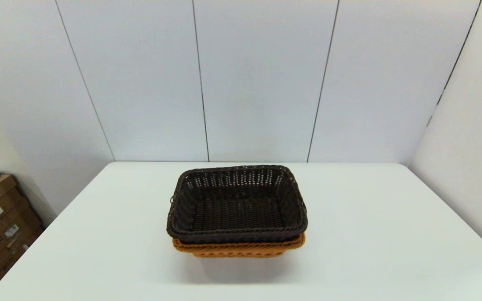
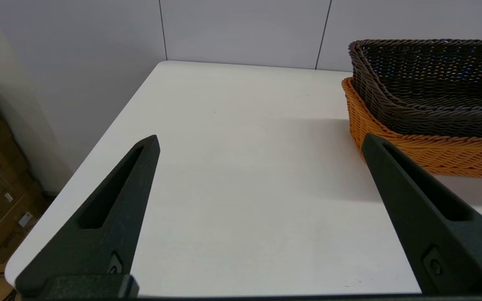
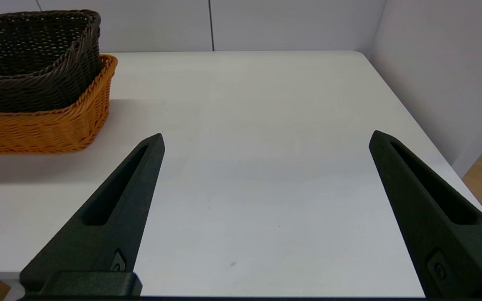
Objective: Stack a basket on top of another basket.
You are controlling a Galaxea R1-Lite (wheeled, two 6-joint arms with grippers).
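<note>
- Both pincers first: your left gripper point(image 2: 260, 140) hangs with its fingers spread wide and nothing between them, raised over the table's near left part, well apart from the baskets; your right gripper point(image 3: 266, 138) is likewise released and empty over the near right part. Neither shows in the head view, so I judge both arms parked.
- White table point(image 1: 370, 234): the stack stands near its middle, with bare surface on either side of it.
- Dark brown wicker basket point(image 1: 237, 205): it sits nested inside the other one, its rolled rim riding above the braided rim below. It looks a little tilted in its partner, its back edge higher than its front.
- Orange-tan wicker basket point(image 1: 241, 247): it rests on the table underneath, only its braided rim and a strip of wall showing from the head view.
- By my reading the stacking is done, so doing this step well means leaving it alone. Keep both grippers clear of the rims; a brush against the open weave could snag and skew the upper basket.
</note>
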